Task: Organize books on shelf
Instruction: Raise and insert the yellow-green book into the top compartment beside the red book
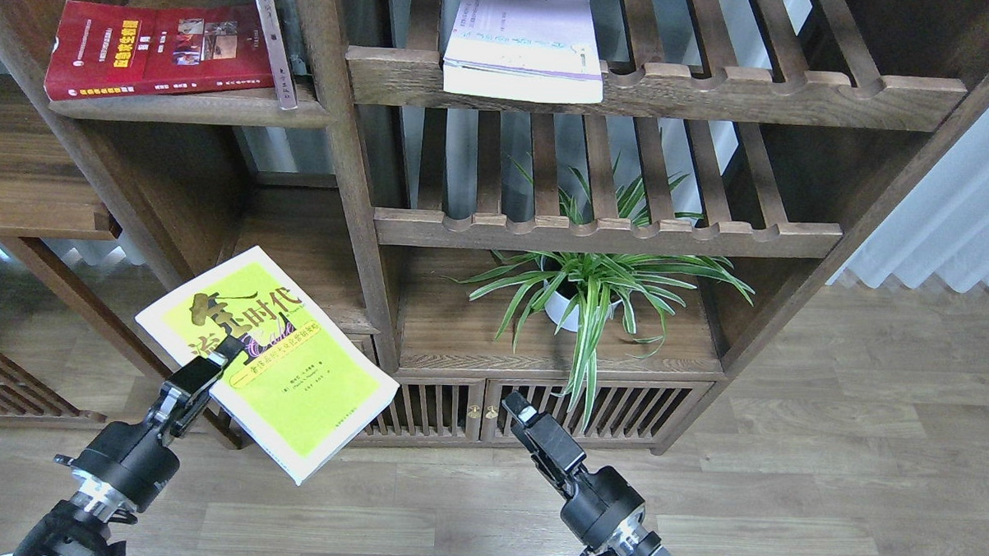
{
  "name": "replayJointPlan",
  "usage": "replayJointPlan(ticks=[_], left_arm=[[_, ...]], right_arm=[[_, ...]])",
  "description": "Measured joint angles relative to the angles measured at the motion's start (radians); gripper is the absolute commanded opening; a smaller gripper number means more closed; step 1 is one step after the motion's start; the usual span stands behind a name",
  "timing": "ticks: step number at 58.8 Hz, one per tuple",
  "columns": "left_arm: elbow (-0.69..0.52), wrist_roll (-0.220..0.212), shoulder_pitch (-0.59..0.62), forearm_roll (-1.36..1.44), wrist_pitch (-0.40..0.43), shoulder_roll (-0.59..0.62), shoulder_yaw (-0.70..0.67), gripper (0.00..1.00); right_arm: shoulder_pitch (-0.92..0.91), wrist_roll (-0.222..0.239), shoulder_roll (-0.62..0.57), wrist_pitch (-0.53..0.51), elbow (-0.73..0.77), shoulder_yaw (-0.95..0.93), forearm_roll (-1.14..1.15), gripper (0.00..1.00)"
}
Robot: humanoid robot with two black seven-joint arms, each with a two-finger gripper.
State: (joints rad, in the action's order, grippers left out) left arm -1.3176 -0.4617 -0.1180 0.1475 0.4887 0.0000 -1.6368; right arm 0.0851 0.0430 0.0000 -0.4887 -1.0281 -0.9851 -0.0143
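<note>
Left pincer (222, 359): clamped on yellow-green book (281, 369), held face-up below the shelf (192, 103), likely for placing.
Right pincer (516, 410): empty; fingers' gap cannot be told.

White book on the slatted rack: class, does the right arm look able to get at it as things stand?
Probably yes. The right gripper holds nothing, and the white book overhangs the rack's front rail with nothing before it, though it lies far up, so reach is uncertain.
</note>
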Motion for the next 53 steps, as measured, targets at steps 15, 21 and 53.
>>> replayJointPlan(ticks=[15, 21, 53], left_arm=[[0.074, 0.214, 0.036, -0.047, 0.000, 0.000, 0.016, 0.02], [0.077, 0.304, 0.046, -0.117, 0.000, 0.000, 0.060, 0.02], [-0.040, 0.423, -0.085, -0.113, 0.000, 0.029, 0.230, 0.02]], right_arm=[[-0.005, -0.005, 0.000, 0.000, 0.009, 0.006, -0.002, 0.98], [-0.006, -0.007, 0.000, 0.000, 0.009, 0.002, -0.003, 0.98], [-0.008, -0.019, 0.000, 0.000, 0.003, -0.007, -0.018, 0.98]])
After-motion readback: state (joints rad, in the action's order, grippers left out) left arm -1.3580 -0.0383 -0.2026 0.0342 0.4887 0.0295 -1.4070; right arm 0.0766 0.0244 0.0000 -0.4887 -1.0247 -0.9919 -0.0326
